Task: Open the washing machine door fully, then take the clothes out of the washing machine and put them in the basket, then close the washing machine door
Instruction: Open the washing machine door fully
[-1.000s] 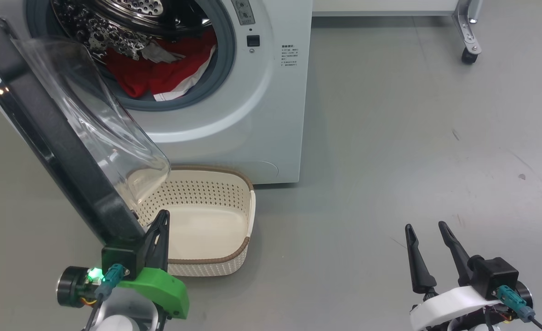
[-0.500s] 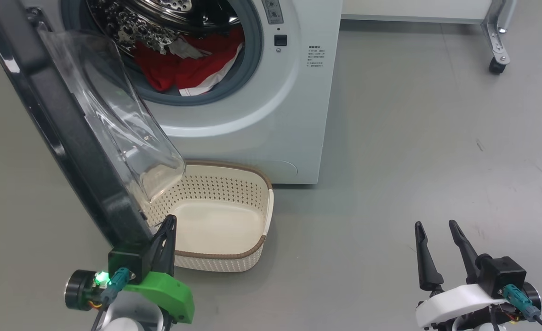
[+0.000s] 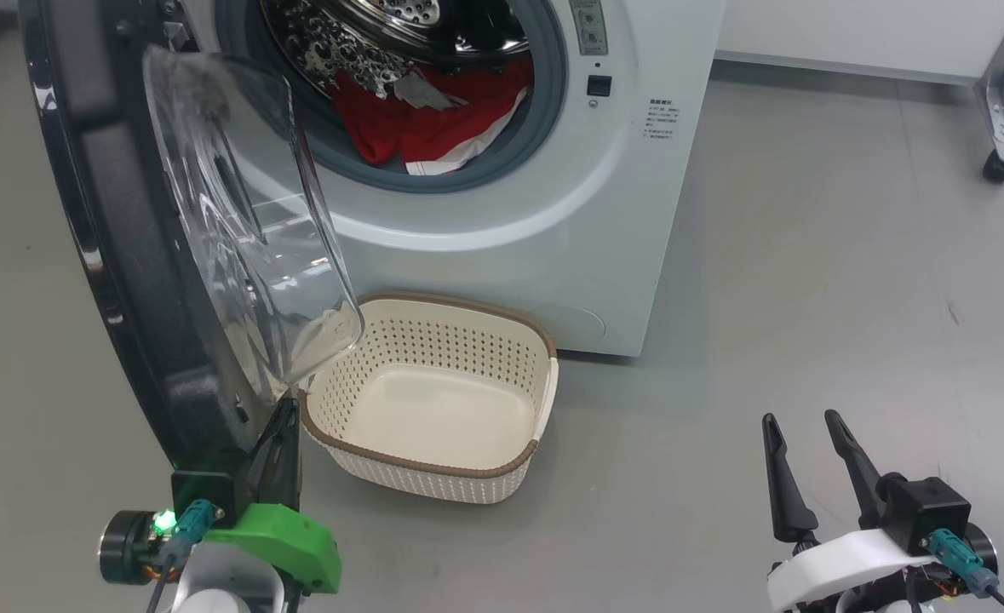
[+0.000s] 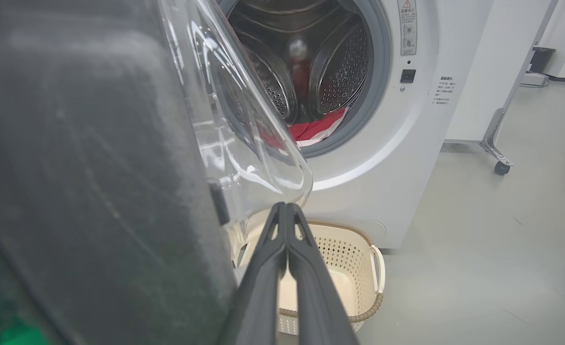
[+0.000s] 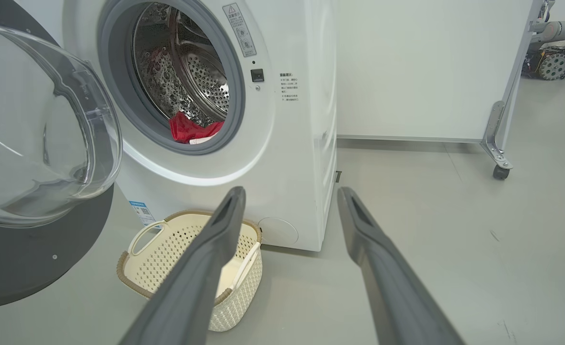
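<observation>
The left gripper (image 3: pixel 284 417) is held with jaws pressed together, just beside the lower rim of the one washing machine door (image 3: pixel 118 255), which is swung open. One basket (image 3: pixel 433 466) is set just ahead of those jaws, before the one washing machine (image 3: pixel 553 230). The clothes (image 3: pixel 433 119), perhaps two red-and-white pieces, are heaped in the drum beyond. The right gripper (image 3: pixel 800 419) is held with jaws apart and empty.

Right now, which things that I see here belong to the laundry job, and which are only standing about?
Job: washing machine, washing machine door, clothes, basket.
Standing about: caster wheel, white partition.
</observation>
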